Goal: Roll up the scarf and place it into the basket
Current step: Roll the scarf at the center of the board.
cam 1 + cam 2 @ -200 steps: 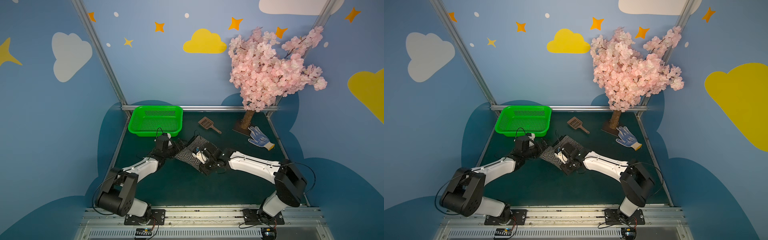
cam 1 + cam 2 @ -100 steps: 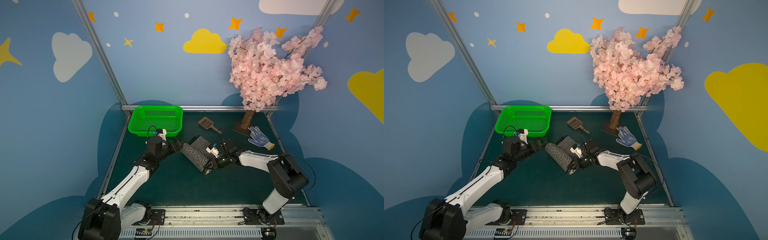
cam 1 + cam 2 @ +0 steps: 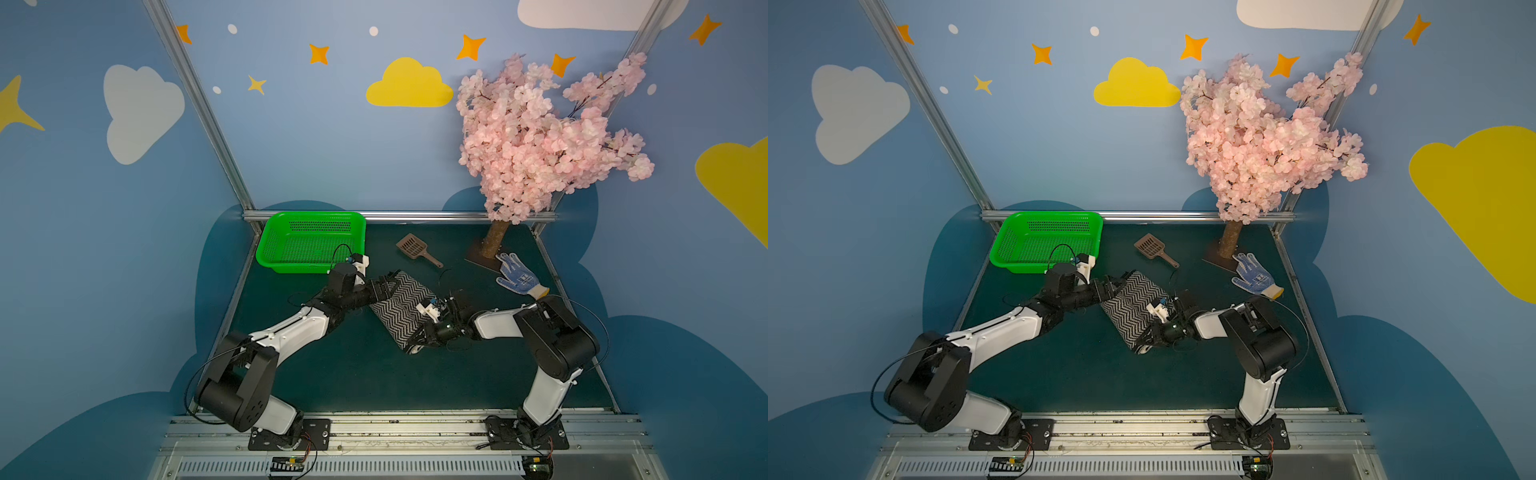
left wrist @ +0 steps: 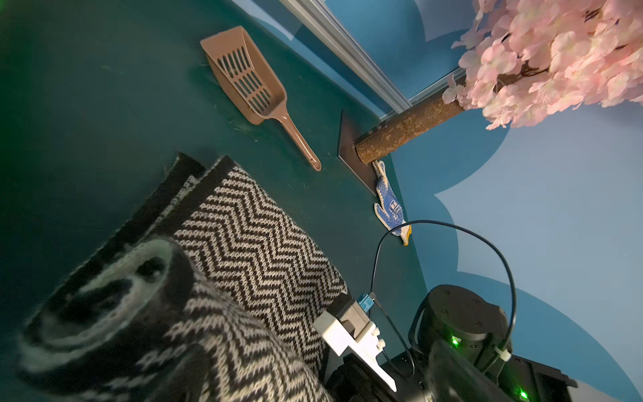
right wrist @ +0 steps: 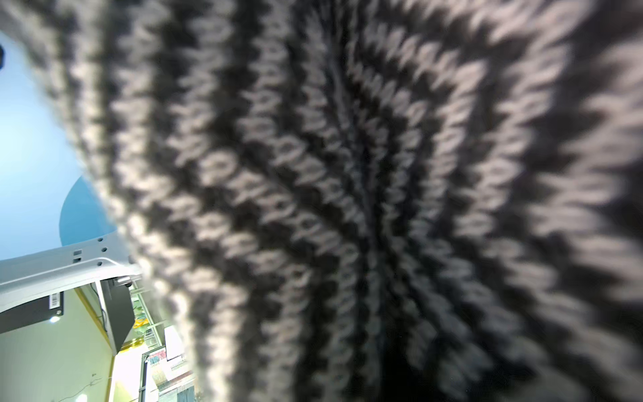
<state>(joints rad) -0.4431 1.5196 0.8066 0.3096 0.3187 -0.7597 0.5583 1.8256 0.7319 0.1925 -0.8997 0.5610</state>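
Observation:
The scarf (image 3: 399,309) (image 3: 1136,307) lies rolled up mid-table, zigzag face outward, with a flat tail under it toward the back. My left gripper (image 3: 384,288) (image 3: 1115,286) is open at the roll's far-left end. In the left wrist view the spiral end of the scarf (image 4: 104,296) sits close in front, and the left fingers themselves are not clear. My right gripper (image 3: 417,343) (image 3: 1144,343) is shut on the roll's near-right end. Blurred knit of the scarf (image 5: 348,174) fills the right wrist view. The green basket (image 3: 316,215) (image 3: 1054,214) stands at the back left.
A brown slotted scoop (image 3: 415,248) (image 3: 1152,248) (image 4: 247,80) lies behind the scarf. A blue-dotted glove (image 3: 517,274) (image 3: 1254,276) (image 4: 388,202) rests at the right by the trunk of a pink blossom tree (image 3: 494,241) (image 4: 407,128). Metal rails border the mat.
My left gripper drew back from the scarf and has now returned to the roll's far-left end. The right gripper slid along to the near end of the roll.

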